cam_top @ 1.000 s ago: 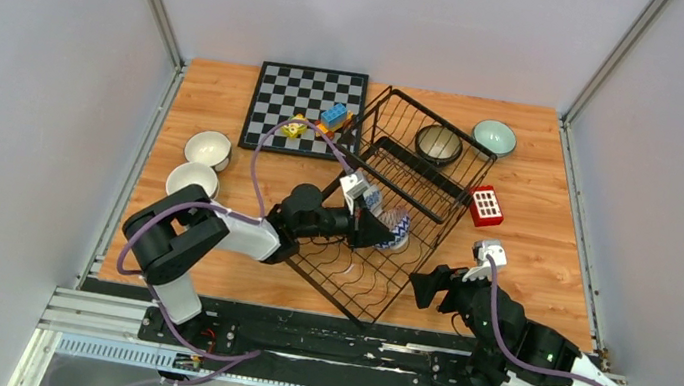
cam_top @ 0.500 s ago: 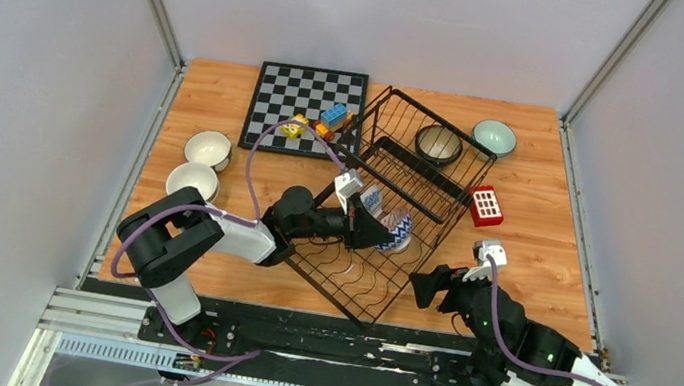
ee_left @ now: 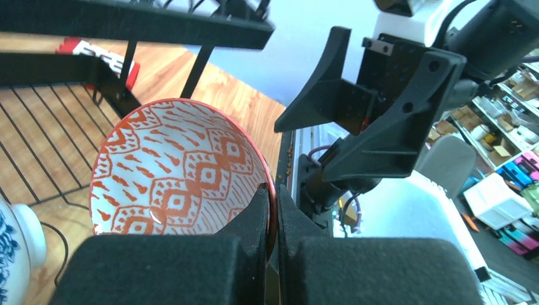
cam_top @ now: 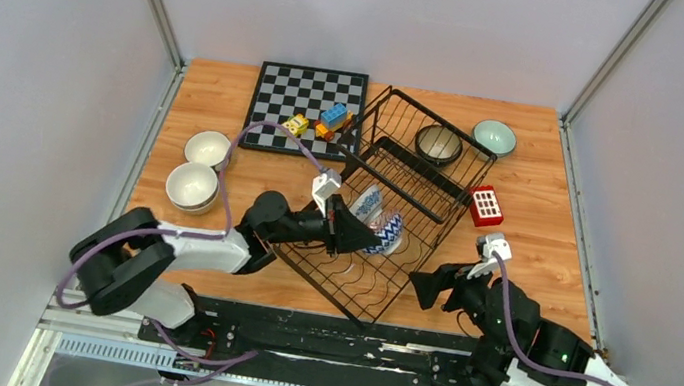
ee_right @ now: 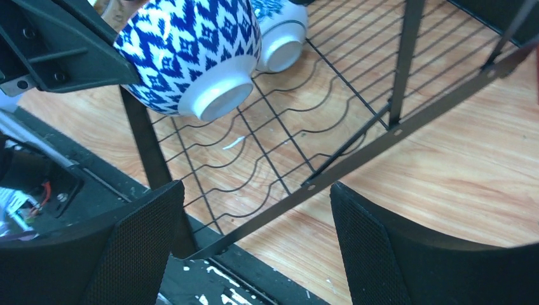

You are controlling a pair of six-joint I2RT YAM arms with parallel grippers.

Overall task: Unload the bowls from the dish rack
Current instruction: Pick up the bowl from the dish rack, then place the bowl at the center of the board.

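Fingers (ee_left: 251, 219) of the left gripper (ee_left: 273, 194) are found closed on the rim of the patterned bowl (ee_left: 178, 171), one inside and one outside the wall. A rim pinch is judged suitable, since the bowl is too wide to be spanned. The bowl is held tilted on its side above the near part of the dish rack (cam_top: 362, 275), its white foot turned towards the right arm; it appears clear of the wire floor, though this cannot be confirmed.

The right gripper (ee_right: 254, 190) is noted with its fingers spread wide and nothing between them, just outside the rack's near right corner, facing the held bowl. A handover may be intended.

Two further bowls are recorded inside the rack: a floral bowl (cam_top: 368, 202) just beside the held one and a dark bowl (cam_top: 439, 144) at the far end. A mint bowl (cam_top: 494, 136) and two pale bowls (cam_top: 208, 148) stand on the table outside it.
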